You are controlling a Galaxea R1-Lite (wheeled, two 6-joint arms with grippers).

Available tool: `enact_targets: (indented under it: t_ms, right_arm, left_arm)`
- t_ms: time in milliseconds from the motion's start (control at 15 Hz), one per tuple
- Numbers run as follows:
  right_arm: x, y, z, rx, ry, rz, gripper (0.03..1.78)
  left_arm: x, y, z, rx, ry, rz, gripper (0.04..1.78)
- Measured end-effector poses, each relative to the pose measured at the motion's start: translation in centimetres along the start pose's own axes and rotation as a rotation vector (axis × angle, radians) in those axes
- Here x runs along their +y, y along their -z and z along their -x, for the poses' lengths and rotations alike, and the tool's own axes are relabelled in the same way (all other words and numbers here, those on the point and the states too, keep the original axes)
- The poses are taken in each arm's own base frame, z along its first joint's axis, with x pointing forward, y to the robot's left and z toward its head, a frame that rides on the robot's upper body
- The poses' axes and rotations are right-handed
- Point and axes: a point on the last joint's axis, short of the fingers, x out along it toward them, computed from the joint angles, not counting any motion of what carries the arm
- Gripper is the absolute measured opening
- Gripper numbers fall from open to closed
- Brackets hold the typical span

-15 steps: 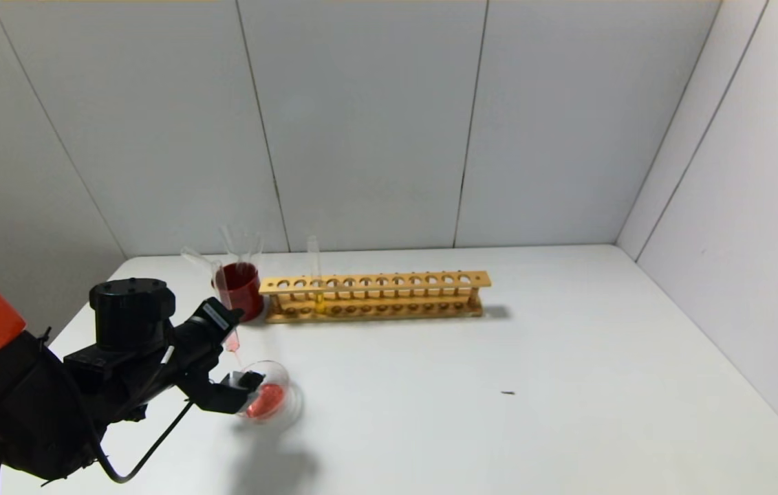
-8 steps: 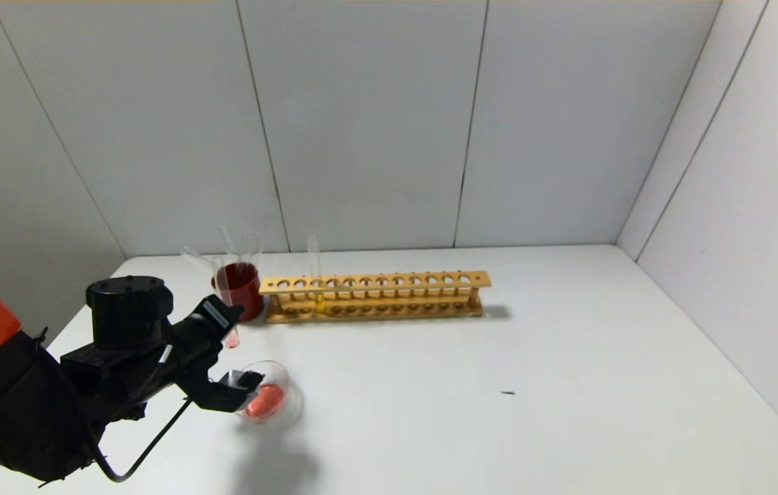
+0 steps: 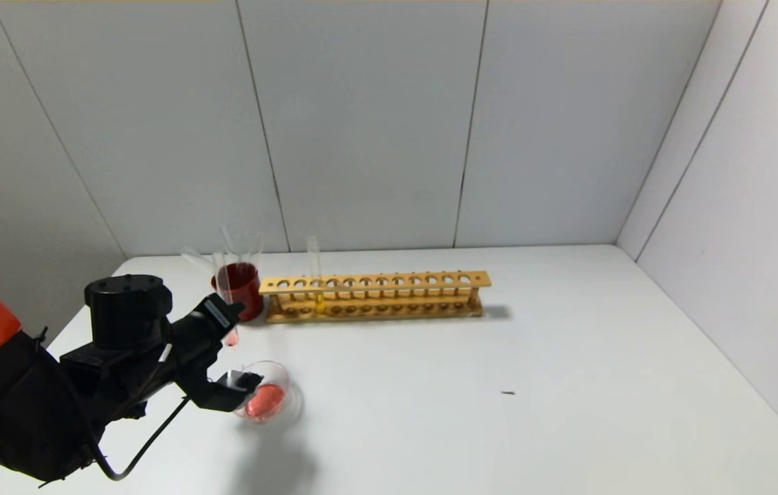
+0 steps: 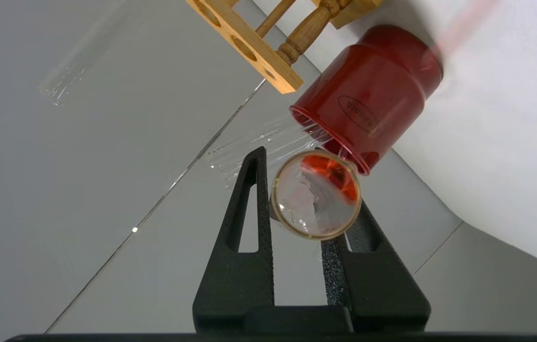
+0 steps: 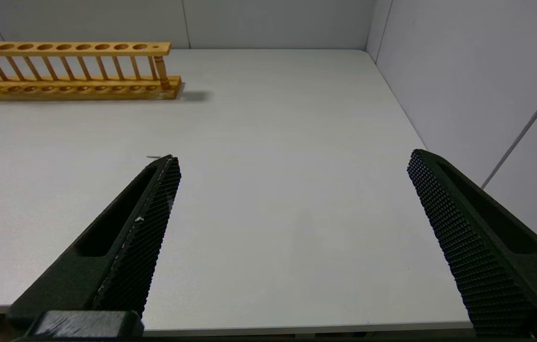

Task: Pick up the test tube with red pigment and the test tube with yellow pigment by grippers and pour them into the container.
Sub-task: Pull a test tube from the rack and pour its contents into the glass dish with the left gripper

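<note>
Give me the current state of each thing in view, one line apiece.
Left gripper: shut on the thin glass test tube with red pigment.
Test tube with red pigment: held above the table, nearly empty.
Shallow clear glass dish: on the table, red liquid pooled inside.
Test tube with yellow pigment: upright in the wooden rack, unpoured.
Dark red cup: upright, holding clear tubes.
Right gripper: open, empty.

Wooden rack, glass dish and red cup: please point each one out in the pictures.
wooden rack (image 3: 375,280): head view, on its top rail with holes.
glass dish (image 3: 284,377): head view, on its far clear rim.
red cup (image 4: 368,95): left wrist view, on its side wall.
</note>
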Motion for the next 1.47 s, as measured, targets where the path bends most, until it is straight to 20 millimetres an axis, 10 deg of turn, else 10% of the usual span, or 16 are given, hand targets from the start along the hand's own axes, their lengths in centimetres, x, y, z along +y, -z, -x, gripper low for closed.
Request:
enact_targets:
  t_ms: [1467]
  right_arm:
    - [0.0,0.0,0.0,0.000,0.000,0.000,1.75]
  left_arm:
    - [1.4,0.8,2.3,0.078,-0.082,-0.084,0.33]
